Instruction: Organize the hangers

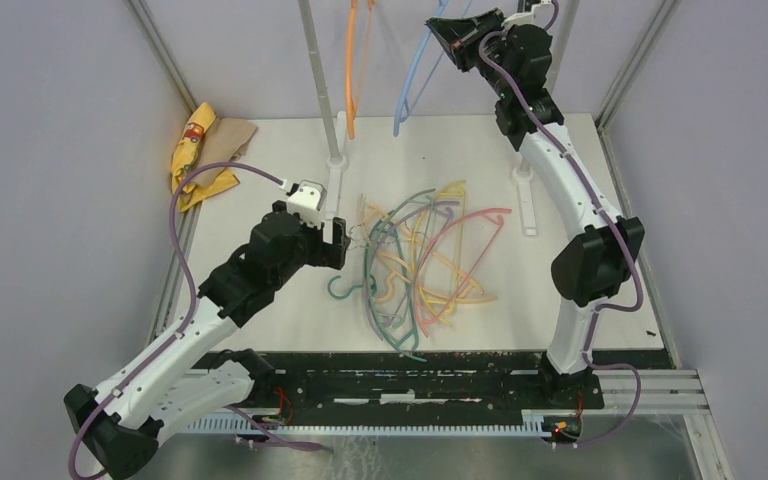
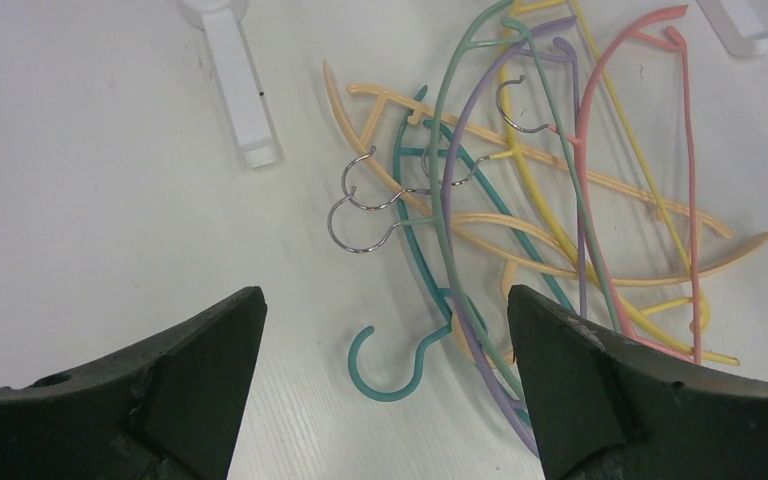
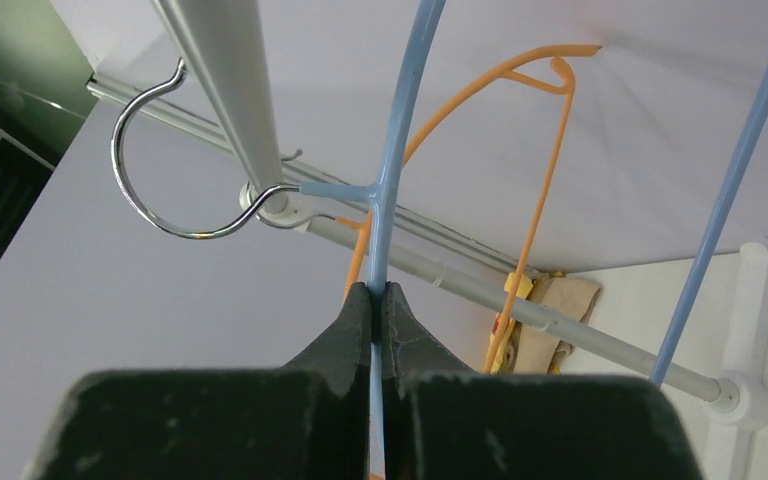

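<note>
The right fingers (image 3: 358,325) are clenched on the blue hanger (image 3: 397,140), which runs up to 12 o'clock. Its metal hook (image 3: 150,190) sits at 10 o'clock beside the rack pole (image 3: 230,90). The left fingers (image 2: 200,370) are released wide above the tabletop (image 2: 80,180). The teal hanger (image 2: 390,395) has its hook between them, and the pile of hangers (image 2: 560,200) spreads toward 1 o'clock.

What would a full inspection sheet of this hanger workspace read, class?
Surface: white table, rack feet standing on it.
Job's things: tangled pile of hangers on table; blue hanger hooked on rack rail, orange hanger hanging beside it.
Clutter: yellow cloth at far left edge.
Grippers: left gripper open above pile; right gripper shut on blue hanger.
Cables: purple cables along both arms.
Surroundings: grey walls.
</note>
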Robot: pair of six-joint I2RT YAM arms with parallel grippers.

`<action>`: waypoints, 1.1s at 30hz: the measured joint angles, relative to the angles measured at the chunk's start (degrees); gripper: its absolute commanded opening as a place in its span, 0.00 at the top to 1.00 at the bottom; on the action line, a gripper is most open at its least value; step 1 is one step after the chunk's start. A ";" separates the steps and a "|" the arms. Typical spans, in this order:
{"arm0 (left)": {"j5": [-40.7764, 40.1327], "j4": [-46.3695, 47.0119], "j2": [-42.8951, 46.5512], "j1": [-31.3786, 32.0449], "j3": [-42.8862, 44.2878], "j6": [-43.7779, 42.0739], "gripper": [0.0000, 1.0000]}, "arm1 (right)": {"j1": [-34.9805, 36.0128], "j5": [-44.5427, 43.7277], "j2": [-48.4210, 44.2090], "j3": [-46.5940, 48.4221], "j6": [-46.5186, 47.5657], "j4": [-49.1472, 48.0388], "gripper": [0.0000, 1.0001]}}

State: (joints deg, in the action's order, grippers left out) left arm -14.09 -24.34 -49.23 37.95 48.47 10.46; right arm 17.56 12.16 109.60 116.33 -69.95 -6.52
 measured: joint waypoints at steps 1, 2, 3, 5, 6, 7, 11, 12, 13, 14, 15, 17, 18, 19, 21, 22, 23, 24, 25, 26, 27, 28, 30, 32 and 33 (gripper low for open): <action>0.00 0.00 0.00 0.00 0.00 0.02 0.03 | -0.02 -0.79 0.13 -0.11 -0.92 -0.26 0.99; -0.04 -0.02 0.00 0.00 0.00 0.00 0.03 | -0.02 -1.42 0.26 -0.17 -1.70 -0.39 0.99; -0.15 -0.02 0.00 0.00 0.00 0.02 0.03 | -0.02 -2.05 0.35 -0.17 -2.45 -0.72 0.99; -0.44 -0.02 0.00 0.00 0.00 0.00 0.03 | -0.07 -2.86 0.52 -0.17 -3.50 -1.88 0.99; -0.48 -0.04 0.00 0.00 0.00 0.00 0.03 | -0.07 -3.26 0.68 -0.17 -4.09 -2.75 0.99; -0.52 -0.04 0.00 0.00 0.00 0.00 0.04 | -0.07 -3.52 0.81 -0.17 -4.48 -3.37 0.99; -0.61 -0.07 0.00 0.00 0.00 0.00 0.04 | -0.07 -4.68 1.09 -0.17 -6.12 -3.67 0.99; -0.61 -0.07 0.00 0.00 0.00 0.00 0.04 | -0.07 -5.11 1.11 -0.20 -6.60 -3.50 0.99; -0.61 -0.09 0.02 0.00 0.00 0.00 0.04 | -0.09 -5.60 1.11 -0.33 -6.99 -3.32 0.99; -0.61 -0.09 0.04 0.00 0.00 0.00 0.04 | -0.17 -6.23 1.05 -0.81 -7.56 -3.37 0.99; -0.61 -0.13 0.11 0.00 0.00 0.00 0.04 | -0.20 -6.71 1.01 -1.29 -8.13 -3.30 0.99; -0.61 -0.48 0.33 0.00 0.00 0.00 0.04 | -0.46 -7.61 1.01 -2.78 -9.42 -2.78 0.99; -0.61 -0.66 0.46 0.00 0.00 0.00 0.04 | -0.70 -7.80 1.03 -3.39 -10.34 -3.39 0.99; -0.66 -0.87 0.61 0.00 0.00 0.00 0.04 | -0.96 -8.07 1.03 -3.54 -11.06 -3.39 0.99; -0.68 -1.07 0.87 0.00 0.00 0.00 0.04 | -1.73 -7.93 1.03 -3.58 -12.09 -3.61 0.91; -0.70 -1.16 0.92 0.00 0.00 0.00 0.04 | -2.03 -7.85 1.03 -3.63 -12.39 -3.78 0.82; -0.74 -1.25 0.96 0.00 0.00 0.00 0.04 | -2.38 -7.69 1.03 -3.76 -12.74 -3.80 0.73; -0.81 -1.36 0.96 0.00 0.00 0.00 0.04 | -2.71 -7.39 1.03 -4.00 -13.20 -4.17 0.64; -0.83 -1.42 0.96 0.00 -0.02 0.02 0.04 | -3.02 -7.02 1.03 -4.48 -13.53 -4.83 0.56; -0.83 -1.44 0.96 0.00 -0.04 0.00 0.04 | -3.26 -6.58 0.92 -5.29 -13.79 -5.38 0.48; -0.83 -1.46 0.96 0.00 -0.07 0.00 0.04 | -3.50 -6.12 0.81 -6.49 -13.75 -6.12 0.40; -0.83 -1.49 0.96 0.00 -0.11 0.00 0.03 | -3.65 -5.75 0.76 -7.50 -14.05 -7.02 0.29; -0.83 -1.62 0.94 0.00 -0.11 0.00 0.03 | -3.96 -4.94 -0.09 -10.21 -13.38 -8.02 0.18; -0.83 -1.68 0.94 0.00 -0.24 0.00 0.02 | -4.17 -4.37 -2.19 -13.92 -12.00 -8.33 0.14; -0.83 -1.66 0.96 0.00 -0.35 0.02 0.01 | -4.28 -4.20 -3.65 -15.80 -11.17 -8.22 0.12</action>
State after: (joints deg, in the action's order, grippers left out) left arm -14.92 -26.00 -48.27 37.95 48.12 10.48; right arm 13.28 7.97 105.95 100.53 -81.12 -14.74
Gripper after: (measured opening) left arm 0.974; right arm 0.826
